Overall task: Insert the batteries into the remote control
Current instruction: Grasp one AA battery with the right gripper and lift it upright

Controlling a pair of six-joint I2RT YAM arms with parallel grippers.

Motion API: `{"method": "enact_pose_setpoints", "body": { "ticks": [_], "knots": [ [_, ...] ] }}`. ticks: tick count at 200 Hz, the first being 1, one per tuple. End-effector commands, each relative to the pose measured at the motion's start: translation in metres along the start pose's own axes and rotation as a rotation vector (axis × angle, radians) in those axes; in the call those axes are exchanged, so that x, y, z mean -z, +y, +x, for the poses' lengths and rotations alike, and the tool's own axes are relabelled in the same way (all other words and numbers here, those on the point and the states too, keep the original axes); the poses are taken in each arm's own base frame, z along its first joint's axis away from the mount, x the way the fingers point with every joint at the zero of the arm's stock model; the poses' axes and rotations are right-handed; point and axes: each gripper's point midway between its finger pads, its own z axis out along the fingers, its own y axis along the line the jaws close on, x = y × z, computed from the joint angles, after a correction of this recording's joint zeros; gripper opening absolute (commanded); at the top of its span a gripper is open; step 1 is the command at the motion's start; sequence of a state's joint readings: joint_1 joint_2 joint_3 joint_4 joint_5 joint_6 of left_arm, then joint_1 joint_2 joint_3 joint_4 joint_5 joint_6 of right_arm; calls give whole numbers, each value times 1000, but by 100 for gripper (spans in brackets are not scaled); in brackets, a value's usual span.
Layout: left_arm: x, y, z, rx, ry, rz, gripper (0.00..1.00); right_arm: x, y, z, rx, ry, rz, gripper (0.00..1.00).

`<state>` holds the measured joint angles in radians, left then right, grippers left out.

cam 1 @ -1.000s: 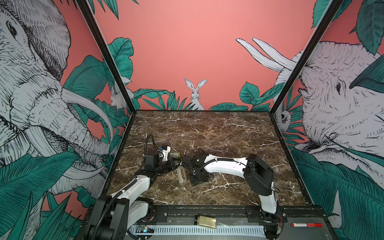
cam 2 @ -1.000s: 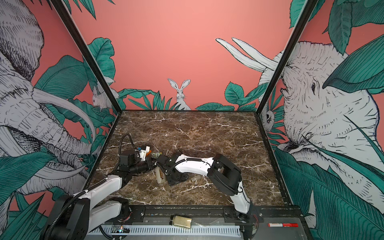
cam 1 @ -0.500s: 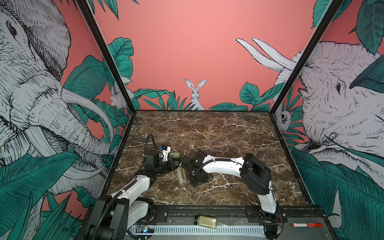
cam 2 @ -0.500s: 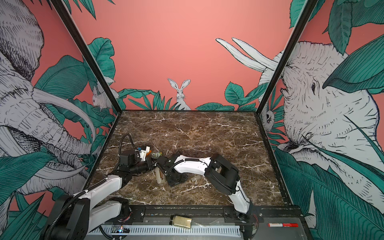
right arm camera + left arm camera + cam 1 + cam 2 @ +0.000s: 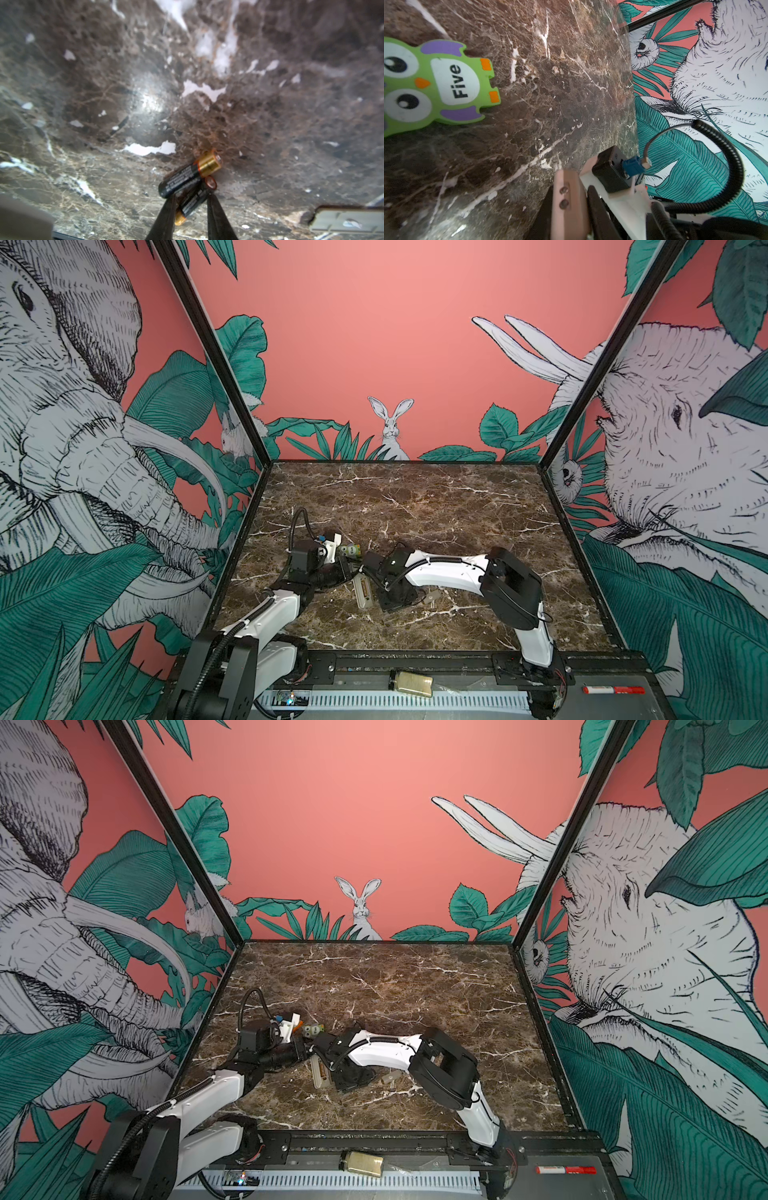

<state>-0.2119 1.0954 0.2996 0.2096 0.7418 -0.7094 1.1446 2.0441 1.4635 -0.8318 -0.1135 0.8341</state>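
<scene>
In both top views we find the remote control [image 5: 362,592] [image 5: 320,1073] lying back up on the marble desk [image 5: 415,506] between the arms. The left pincer [image 5: 349,567], clenched, sits at its far end. The left wrist view shows a green owl block [image 5: 436,83] flat on the desk. In the right wrist view two batteries [image 5: 187,176] lie touching. The right pincer [image 5: 191,195] straddles one, and we cannot tell whether it squeezes.

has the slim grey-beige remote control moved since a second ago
No. The remote control lies at the same spot and angle, just in front of the green owl block.
</scene>
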Motion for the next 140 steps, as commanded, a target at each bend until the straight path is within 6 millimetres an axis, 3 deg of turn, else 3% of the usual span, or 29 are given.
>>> {"method": "enact_pose_setpoints", "body": {
  "ticks": [1,84,106,140],
  "knots": [
    [1,-3,-1,-25,-6,6,0,-2,-12,8,-24,19,28,23],
    [-5,-12,-10,-65,-9,6,0,3,-29,11,-23,12,14,8],
    [-14,-23,-6,-117,21,1,0,8,-34,7,-18,1,15,5],
    [-25,-39,-16,-114,-7,59,0,14,-56,2,-54,-19,28,4]
  ]
}}
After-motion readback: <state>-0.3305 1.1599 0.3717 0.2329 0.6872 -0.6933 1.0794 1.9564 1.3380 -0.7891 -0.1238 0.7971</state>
